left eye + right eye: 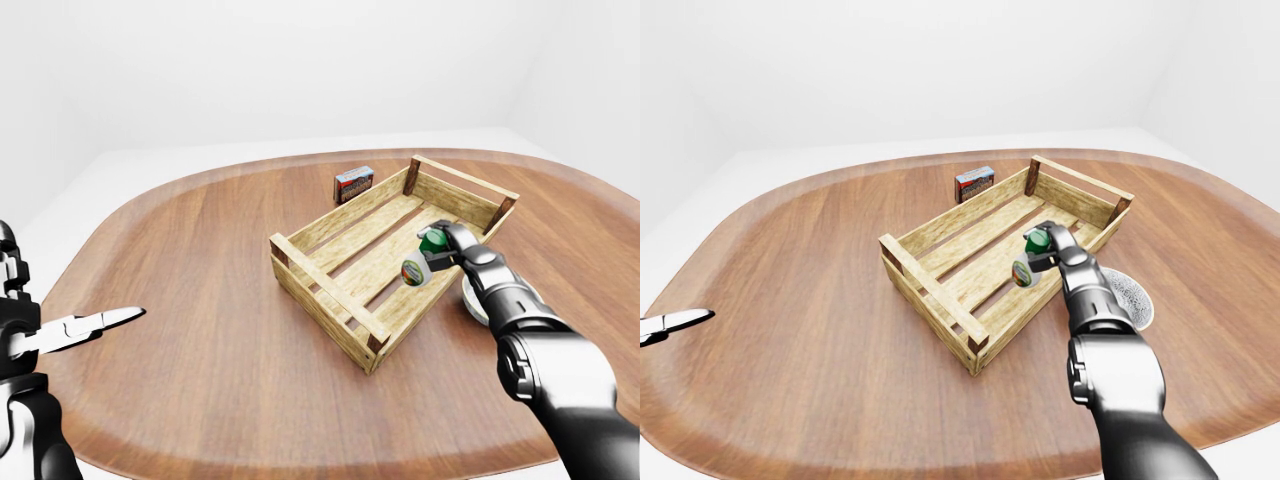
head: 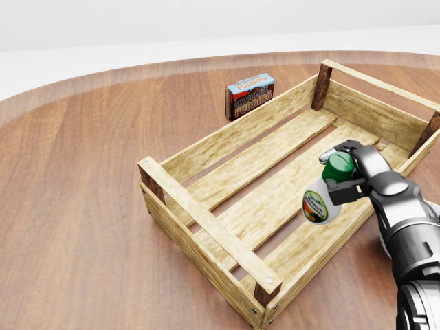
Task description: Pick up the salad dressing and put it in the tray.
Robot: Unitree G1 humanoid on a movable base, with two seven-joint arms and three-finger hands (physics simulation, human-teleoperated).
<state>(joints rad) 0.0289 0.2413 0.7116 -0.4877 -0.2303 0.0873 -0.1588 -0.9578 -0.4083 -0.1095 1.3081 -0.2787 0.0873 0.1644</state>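
Observation:
The salad dressing [image 2: 320,201] is a small white bottle with a green cap and a red and green label. My right hand [image 2: 342,180] is shut on it near the cap and holds it tilted over the right-hand slats inside the wooden tray [image 2: 206,228]. I cannot tell whether the bottle touches the slats. My left hand [image 1: 108,320] is open and empty at the left edge of the left-eye view, well away from the tray.
A chocolate pudding box [image 2: 249,95] stands on the wooden table [image 2: 82,206] just beyond the tray's upper-left wall. A grey round disc [image 1: 1132,298] lies on the table right of the tray, partly under my right forearm.

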